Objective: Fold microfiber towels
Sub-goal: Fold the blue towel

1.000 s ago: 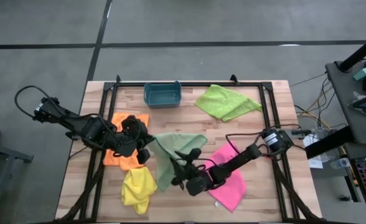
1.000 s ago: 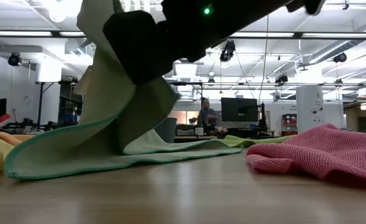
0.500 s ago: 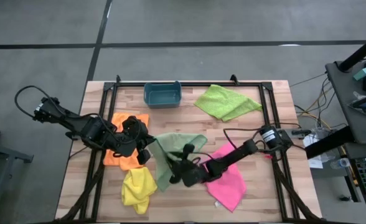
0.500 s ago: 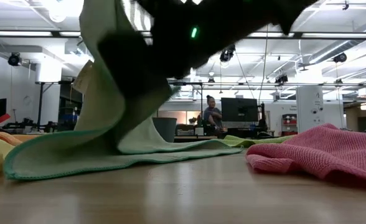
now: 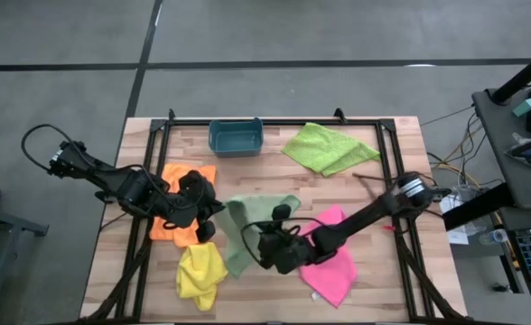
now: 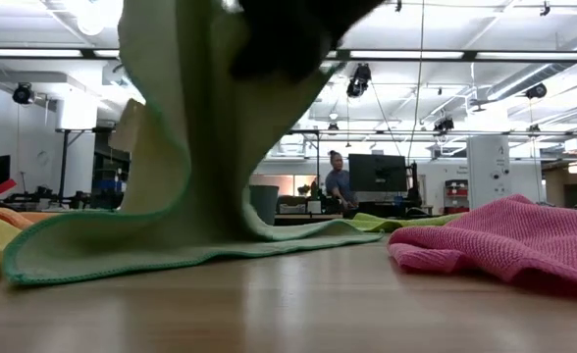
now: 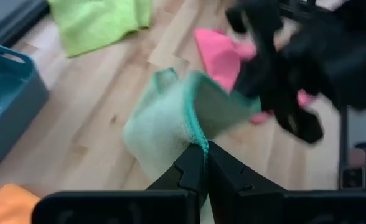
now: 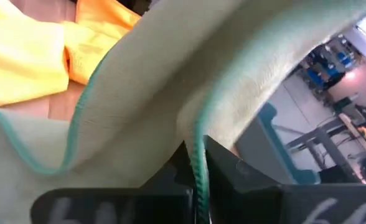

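jaws on both grippers are clamped tight on the pale mint green towel (image 5: pixel 241 230), which sits at the centre of the high view between the orange towel (image 5: pixel 177 217) and pink towel (image 5: pixel 333 257). left gripper (image 5: pixel 213 217) pinches its upper left edge, while right gripper (image 5: pixel 264 246) pinches its lower right edge, lifting the cloth off the table (image 5: pixel 374 271).

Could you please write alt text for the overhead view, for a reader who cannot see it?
Seen from above, the left gripper and right gripper are both shut on the pale mint green towel at the middle of the wooden table. Around it lie an orange towel, a yellow towel, a pink towel and a lime green towel, with a teal bin at the far edge.
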`<action>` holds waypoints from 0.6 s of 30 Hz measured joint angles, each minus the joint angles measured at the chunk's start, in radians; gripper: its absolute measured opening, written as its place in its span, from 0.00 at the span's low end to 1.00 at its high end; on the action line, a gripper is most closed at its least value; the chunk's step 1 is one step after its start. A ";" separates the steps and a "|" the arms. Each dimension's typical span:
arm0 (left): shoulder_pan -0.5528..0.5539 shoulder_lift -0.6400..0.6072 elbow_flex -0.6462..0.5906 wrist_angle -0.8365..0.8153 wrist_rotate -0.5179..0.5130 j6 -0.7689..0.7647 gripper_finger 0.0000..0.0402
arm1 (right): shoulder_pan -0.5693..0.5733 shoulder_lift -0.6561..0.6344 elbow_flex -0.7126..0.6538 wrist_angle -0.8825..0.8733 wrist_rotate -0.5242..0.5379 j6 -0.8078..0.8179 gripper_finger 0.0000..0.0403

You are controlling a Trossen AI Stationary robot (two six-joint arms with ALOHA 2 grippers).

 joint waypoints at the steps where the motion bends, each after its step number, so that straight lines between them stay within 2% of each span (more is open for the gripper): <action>1: 0.000 0.001 0.000 0.000 0.013 0.001 0.00 | 0.000 -0.023 0.000 -0.033 0.000 -0.008 0.02; 10: 0.002 0.009 0.000 0.001 0.040 0.072 0.00 | -0.002 -0.243 -0.002 -0.286 -0.101 -0.114 0.02; 18: 0.053 0.004 0.045 0.003 0.039 0.193 0.00 | -0.084 -0.448 -0.002 -0.434 -0.466 -0.167 0.02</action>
